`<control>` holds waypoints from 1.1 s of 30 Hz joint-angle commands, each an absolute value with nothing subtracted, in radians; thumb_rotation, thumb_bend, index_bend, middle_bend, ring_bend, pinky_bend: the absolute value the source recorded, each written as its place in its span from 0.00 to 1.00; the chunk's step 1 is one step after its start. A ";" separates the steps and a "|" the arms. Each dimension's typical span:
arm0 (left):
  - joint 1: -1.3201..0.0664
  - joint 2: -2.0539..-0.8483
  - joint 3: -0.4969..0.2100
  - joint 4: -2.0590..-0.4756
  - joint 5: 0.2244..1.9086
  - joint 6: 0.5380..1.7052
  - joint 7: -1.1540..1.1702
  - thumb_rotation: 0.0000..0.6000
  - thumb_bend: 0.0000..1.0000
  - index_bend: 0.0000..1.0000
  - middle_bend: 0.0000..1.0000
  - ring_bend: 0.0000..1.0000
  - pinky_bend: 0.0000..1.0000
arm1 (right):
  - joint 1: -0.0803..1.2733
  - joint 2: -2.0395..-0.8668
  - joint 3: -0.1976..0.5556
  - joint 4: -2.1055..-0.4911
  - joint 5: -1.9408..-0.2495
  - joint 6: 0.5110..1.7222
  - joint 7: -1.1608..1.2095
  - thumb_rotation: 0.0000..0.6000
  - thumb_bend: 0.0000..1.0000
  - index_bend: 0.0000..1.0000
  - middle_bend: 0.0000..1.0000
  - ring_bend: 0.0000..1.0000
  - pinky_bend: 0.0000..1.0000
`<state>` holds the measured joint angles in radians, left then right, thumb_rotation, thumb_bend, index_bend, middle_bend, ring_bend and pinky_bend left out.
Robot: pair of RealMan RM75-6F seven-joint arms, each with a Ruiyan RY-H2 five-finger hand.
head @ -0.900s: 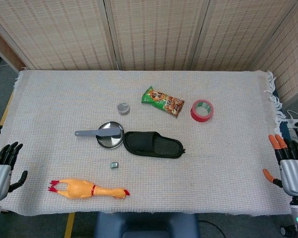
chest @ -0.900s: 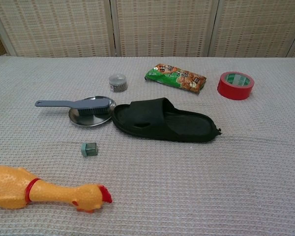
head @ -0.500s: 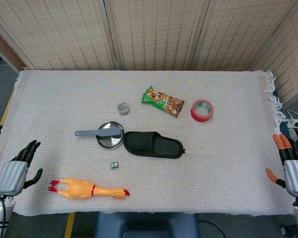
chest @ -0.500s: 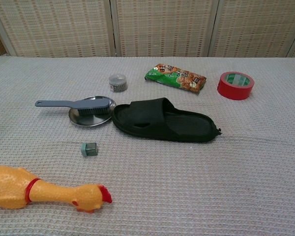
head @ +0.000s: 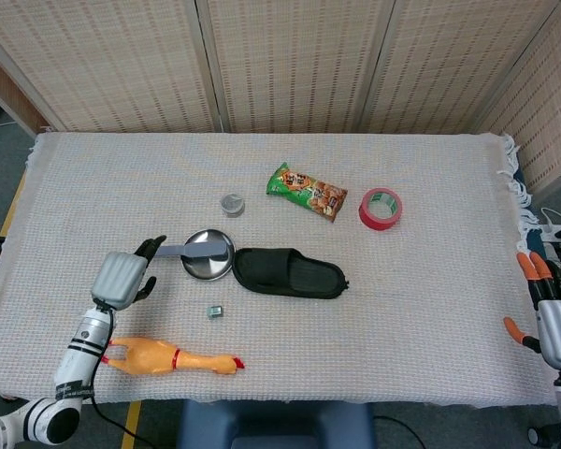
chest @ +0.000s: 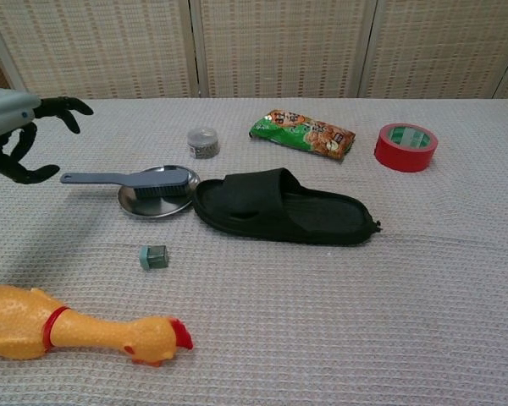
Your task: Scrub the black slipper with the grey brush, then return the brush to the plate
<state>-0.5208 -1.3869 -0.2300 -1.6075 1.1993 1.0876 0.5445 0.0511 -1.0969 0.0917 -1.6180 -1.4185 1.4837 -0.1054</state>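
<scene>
Across the pale woven tablecloth (head: 430, 309) before wicker screens (head: 290, 65), left robot hand (head: 123, 278) and right robot hand (head: 553, 323), both spread, empty.

Brush (chest: 135, 179) head on plate (chest: 144, 204), handle pointing left; left hand (head: 123, 277) just beyond handle end. Slipper (chest: 279, 207) touching plate's right side. Small cube (chest: 154, 256) in front of plate; toy chicken (chest: 68, 327) nearer, left

A staged test room rather than a home, woven reed screens (head: 290, 61) along the table's (head: 430, 281) far edge, pale waffle-weave cloth (chest: 339, 321) spread to every corner, unrelated odds and ends scattered about
</scene>
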 commanded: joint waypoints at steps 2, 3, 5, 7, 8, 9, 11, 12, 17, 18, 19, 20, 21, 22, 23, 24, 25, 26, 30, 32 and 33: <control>-0.612 -1.489 -0.258 -1.537 1.062 1.035 0.691 1.00 0.40 0.11 0.17 0.67 0.99 | 0.055 -1.099 0.091 -1.619 -1.415 1.474 -0.114 1.00 0.14 0.00 0.00 0.00 0.00; -0.627 -1.509 -0.260 -1.520 1.047 1.032 0.707 1.00 0.40 0.12 0.17 0.67 1.00 | 0.056 -1.100 0.091 -1.619 -1.413 1.471 -0.115 1.00 0.14 0.00 0.00 0.00 0.00; -0.658 -1.555 -0.261 -1.477 1.026 1.028 0.734 1.00 0.40 0.14 0.17 0.68 1.00 | 0.059 -1.101 0.092 -1.618 -1.408 1.465 -0.119 1.00 0.14 0.00 0.00 0.00 0.00; -0.681 -1.590 -0.259 -1.442 1.016 1.027 0.752 1.00 0.40 0.15 0.18 0.68 1.00 | 0.061 -1.102 0.092 -1.617 -1.404 1.458 -0.122 1.00 0.14 0.00 0.00 0.00 0.00; -0.695 -1.613 -0.258 -1.420 1.013 1.028 0.760 1.00 0.40 0.15 0.18 0.68 1.00 | 0.063 -1.103 0.092 -1.617 -1.399 1.451 -0.124 1.00 0.14 0.00 0.00 0.00 0.00; -0.705 -1.630 -0.258 -1.404 1.015 1.030 0.762 1.00 0.40 0.15 0.19 0.69 1.00 | 0.065 -1.102 0.091 -1.618 -1.395 1.446 -0.126 1.00 0.14 0.00 0.00 0.00 0.00; -0.725 -1.671 -0.255 -1.356 1.033 1.040 0.756 1.00 0.40 0.17 0.22 0.69 1.00 | 0.068 -1.099 0.090 -1.621 -1.389 1.432 -0.127 1.00 0.14 0.00 0.00 0.00 0.00; -0.733 -1.687 -0.253 -1.331 1.041 1.043 0.752 1.00 0.40 0.17 0.23 0.70 1.00 | 0.070 -1.097 0.089 -1.623 -1.387 1.426 -0.125 1.00 0.14 0.00 0.00 0.00 0.00; -0.772 -1.750 -0.240 -1.210 1.038 1.021 0.765 1.00 0.40 0.20 0.24 0.70 1.00 | 0.073 -1.077 0.083 -1.636 -1.385 1.407 -0.102 1.00 0.14 0.00 0.00 0.00 0.00; -0.776 -1.757 -0.240 -1.197 1.033 1.018 0.767 1.00 0.40 0.20 0.24 0.70 1.00 | 0.073 -1.075 0.083 -1.636 -1.385 1.406 -0.101 1.00 0.14 0.00 0.00 0.00 0.00; -0.779 -1.762 -0.239 -1.183 1.030 1.016 0.768 1.00 0.40 0.21 0.24 0.70 1.00 | 0.073 -1.074 0.083 -1.636 -1.383 1.405 -0.101 1.00 0.14 0.00 0.00 0.00 0.00; -0.782 -1.770 -0.236 -1.163 1.028 1.014 0.769 1.00 0.40 0.21 0.24 0.70 1.00 | 0.073 -1.072 0.083 -1.638 -1.379 1.402 -0.099 1.00 0.14 0.00 0.00 0.00 0.00; -0.785 -1.777 -0.235 -1.148 1.027 1.013 0.771 1.00 0.40 0.22 0.24 0.70 1.00 | 0.073 -1.070 0.082 -1.638 -1.376 1.398 -0.098 1.00 0.14 0.00 0.00 0.00 0.00; -0.788 -1.783 -0.233 -1.132 1.025 1.012 0.772 1.00 0.40 0.23 0.24 0.70 1.00 | 0.074 -1.068 0.082 -1.640 -1.373 1.395 -0.097 1.00 0.14 0.00 0.00 0.00 0.00; -0.792 -1.790 -0.232 -1.115 1.022 1.008 0.771 1.00 0.40 0.24 0.24 0.70 1.00 | 0.074 -1.066 0.082 -1.642 -1.369 1.390 -0.097 1.00 0.14 0.00 0.00 0.00 0.00; -0.794 -1.795 -0.232 -1.106 1.019 1.004 0.769 1.00 0.40 0.24 0.24 0.70 1.00 | 0.075 -1.065 0.082 -1.643 -1.367 1.388 -0.097 1.00 0.14 0.00 0.00 0.00 0.00; -0.797 -1.799 -0.232 -1.098 1.018 1.001 0.766 1.00 0.39 0.25 0.25 0.70 1.00 | 0.075 -1.063 0.082 -1.644 -1.365 1.386 -0.098 1.00 0.14 0.00 0.00 0.00 0.00; -0.800 -1.804 -0.231 -1.089 1.019 0.998 0.762 1.00 0.39 0.25 0.25 0.70 1.00 | 0.076 -1.062 0.081 -1.646 -1.363 1.385 -0.099 1.00 0.14 0.00 0.00 0.00 0.00; -0.810 -1.823 -0.225 -1.051 1.030 0.996 0.751 1.00 0.39 0.26 0.28 0.70 1.00 | 0.075 -1.058 0.080 -1.652 -1.363 1.384 -0.098 1.00 0.14 0.00 0.00 0.00 0.00; -0.814 -1.834 -0.222 -1.027 1.031 0.991 0.747 1.00 0.39 0.28 0.29 0.70 1.00 | 0.075 -1.057 0.080 -1.653 -1.363 1.385 -0.096 1.00 0.14 0.00 0.00 0.00 0.00; -0.816 -1.839 -0.221 -1.018 1.031 0.989 0.744 1.00 0.39 0.28 0.29 0.70 1.00 | 0.075 -1.056 0.080 -1.653 -1.362 1.385 -0.096 1.00 0.14 0.00 0.00 0.00 0.00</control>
<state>-0.8112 -1.8294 -0.2242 -1.0325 1.0291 0.9936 0.7498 0.0750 -1.0562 0.0798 -1.6534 -1.3624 1.3845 -0.0961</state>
